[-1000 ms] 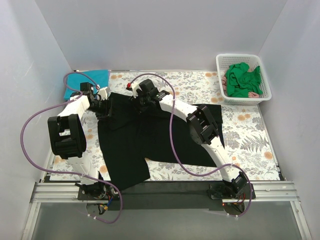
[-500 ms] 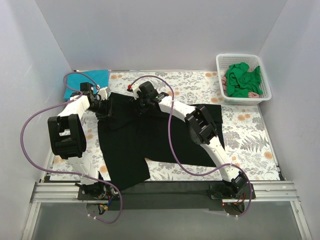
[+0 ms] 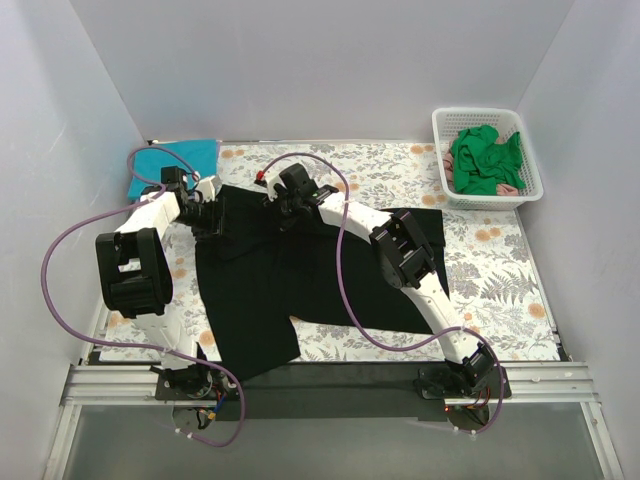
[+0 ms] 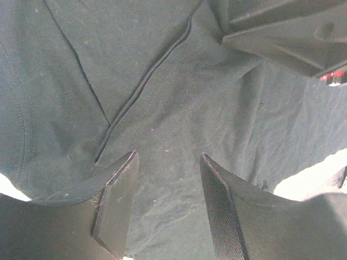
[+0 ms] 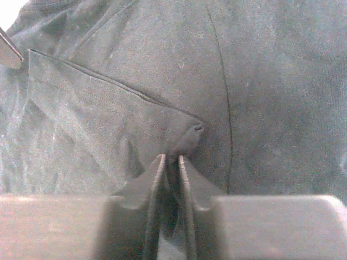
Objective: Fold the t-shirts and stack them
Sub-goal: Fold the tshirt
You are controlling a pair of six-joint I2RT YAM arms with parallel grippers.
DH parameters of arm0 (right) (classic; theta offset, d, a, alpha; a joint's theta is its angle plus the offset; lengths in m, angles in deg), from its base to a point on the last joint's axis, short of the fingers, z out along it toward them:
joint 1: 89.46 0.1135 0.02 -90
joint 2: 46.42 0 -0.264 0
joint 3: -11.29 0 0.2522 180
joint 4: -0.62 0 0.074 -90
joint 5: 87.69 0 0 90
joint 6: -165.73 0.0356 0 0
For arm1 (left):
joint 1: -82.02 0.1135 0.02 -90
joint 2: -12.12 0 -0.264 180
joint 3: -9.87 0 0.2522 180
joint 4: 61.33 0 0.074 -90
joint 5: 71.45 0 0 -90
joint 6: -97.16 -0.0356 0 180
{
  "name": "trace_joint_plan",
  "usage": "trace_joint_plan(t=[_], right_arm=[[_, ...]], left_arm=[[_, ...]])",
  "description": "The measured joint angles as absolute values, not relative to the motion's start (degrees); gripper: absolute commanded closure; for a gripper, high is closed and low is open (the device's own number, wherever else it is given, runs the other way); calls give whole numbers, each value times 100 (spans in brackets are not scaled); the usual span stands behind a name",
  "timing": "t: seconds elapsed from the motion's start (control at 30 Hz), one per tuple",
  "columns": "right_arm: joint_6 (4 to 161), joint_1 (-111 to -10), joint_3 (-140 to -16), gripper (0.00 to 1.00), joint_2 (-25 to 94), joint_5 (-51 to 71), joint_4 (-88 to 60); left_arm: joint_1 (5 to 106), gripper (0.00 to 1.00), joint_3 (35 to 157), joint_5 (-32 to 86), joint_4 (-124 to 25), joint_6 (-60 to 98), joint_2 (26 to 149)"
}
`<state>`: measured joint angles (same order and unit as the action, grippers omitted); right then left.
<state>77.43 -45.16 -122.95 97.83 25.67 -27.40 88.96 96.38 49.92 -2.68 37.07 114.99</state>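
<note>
Black t-shirt [image 3: 260, 290] lies spread over centre of the floral table cover [image 3: 500, 260], one flap reaching toward the lower left of the top view, far edge near upper centre. Left gripper [image 4: 165, 208] held above the shirt's upper-left part, jaws apart, cloth lying flat between the fingers, a hem line running diagonally above them. Right gripper [image 5: 171, 162] at the shirt's far edge, just right of the left one; jaws nearly together, clamped on a small raised pinch of black cloth at a folded corner. Teal t-shirt [image 3: 175, 160] folded at upper left. Green t-shirts [image 3: 485, 160] heaped in white basket [image 3: 440, 120], upper right.
</note>
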Motion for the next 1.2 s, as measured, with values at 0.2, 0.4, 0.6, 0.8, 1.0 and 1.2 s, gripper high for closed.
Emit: trace_joint_plan(t=[0.2, 0.4, 0.6, 0.8, 1.0, 1.2], right_arm=[[7776, -4512, -12278, 99, 9774, 2593, -2732], [7800, -4512, -12210, 99, 9667, 2650, -2729], [7835, -4512, -12160, 99, 9339, 2794, -2725], [7841, -4514, -12103, 99, 9005, 2927, -2627], [7856, -4514, -12033, 99, 8970, 2993, -2629], [7861, -4514, -12020, 99, 8970, 3043, -2624]], left_arm=[[8913, 52, 9599, 5031, -295, 3753, 11499], [8998, 50, 9490, 5049, -306, 3772, 11499], [9046, 50, 9461, 5003, -345, 3812, 11510], [9049, 50, 9461, 4861, -417, 3816, 11676], [9053, 51, 9448, 4583, -561, 3871, 11683], [9053, 53, 9415, 4419, -673, 3927, 11683]])
